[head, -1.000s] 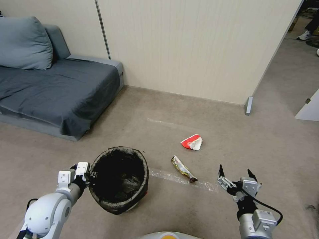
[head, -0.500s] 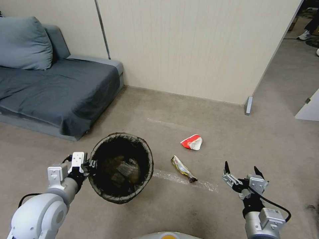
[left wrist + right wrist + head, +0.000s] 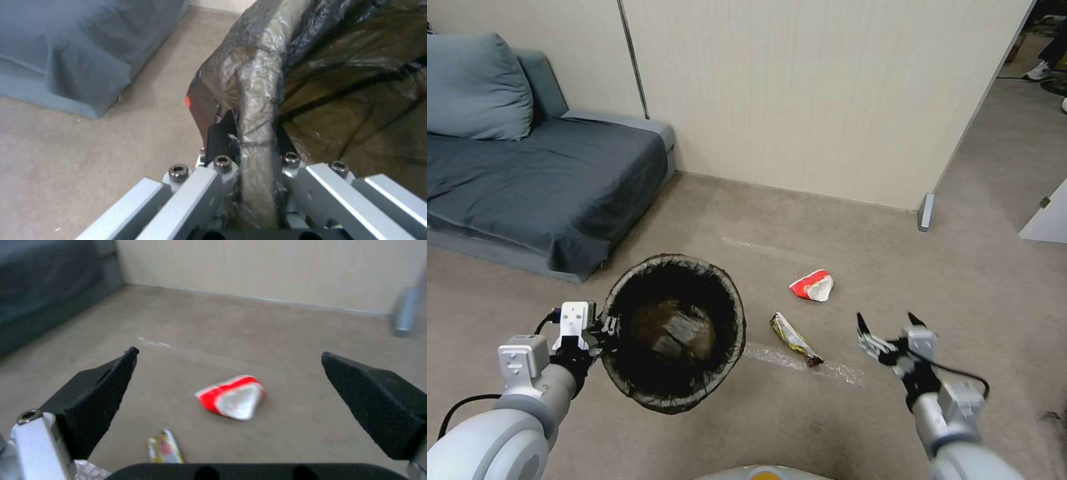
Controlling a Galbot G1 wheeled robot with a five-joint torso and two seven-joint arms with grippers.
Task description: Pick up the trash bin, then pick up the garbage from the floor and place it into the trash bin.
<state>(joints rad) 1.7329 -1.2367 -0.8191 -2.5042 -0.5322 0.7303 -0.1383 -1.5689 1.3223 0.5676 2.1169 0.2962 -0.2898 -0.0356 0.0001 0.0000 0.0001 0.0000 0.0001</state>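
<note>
The left hand point(image 3: 594, 331) pinches the bin point(image 3: 672, 332) by its rim, the bag liner caught between its fingers, and holds it off the floor, mouth tilted toward me with only the crumpled liner showing inside. The right hand point(image 3: 886, 339) hangs spread wide above the floor, right of the yellow packet point(image 3: 794, 340); the red-and-white wrapper point(image 3: 812, 285) lies a little farther out toward the wall. Both pieces are apart from each other and from the bin. My worry is that rim grip: it bites on slick plastic at one edge, so the bin could swing or slip free. The flat packet could also skid away from closing fingers.
</note>
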